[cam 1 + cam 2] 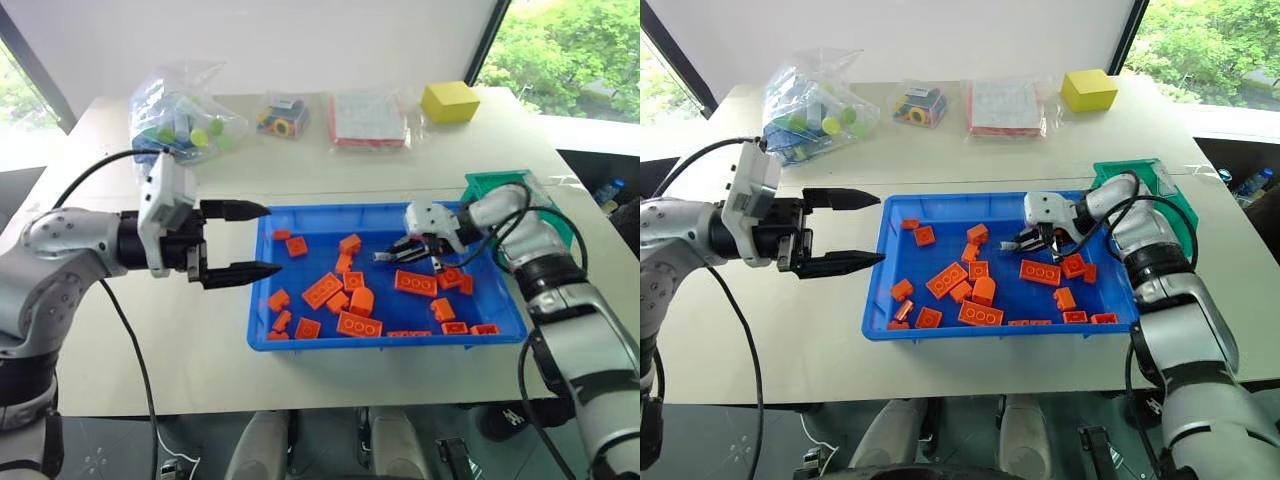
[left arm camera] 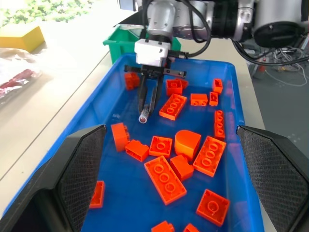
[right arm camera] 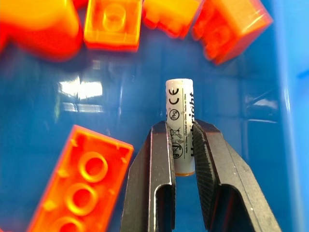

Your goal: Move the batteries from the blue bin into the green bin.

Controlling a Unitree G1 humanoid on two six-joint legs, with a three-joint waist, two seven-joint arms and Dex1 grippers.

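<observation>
Right claw (image 3: 182, 145) pinches battery (image 3: 180, 121); left claw (image 1: 240, 240) agape.

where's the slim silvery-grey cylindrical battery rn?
The slim silvery-grey battery is clamped in the right pincer, over the right half of the shallow bright-blue plastic bin, among orange toy bricks.

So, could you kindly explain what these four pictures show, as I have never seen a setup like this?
A two-armed humanoid robot stands at a table. Two pictures come from its head cameras, looking down; the other two come from cameras on its wrists.

On the table lies a blue bin holding orange toy bricks. A green bin sits beside it, with a yellow box and bagged items further back.

The right gripper is shut on a battery inside the blue bin. The left gripper hovers open beside that bin.
</observation>
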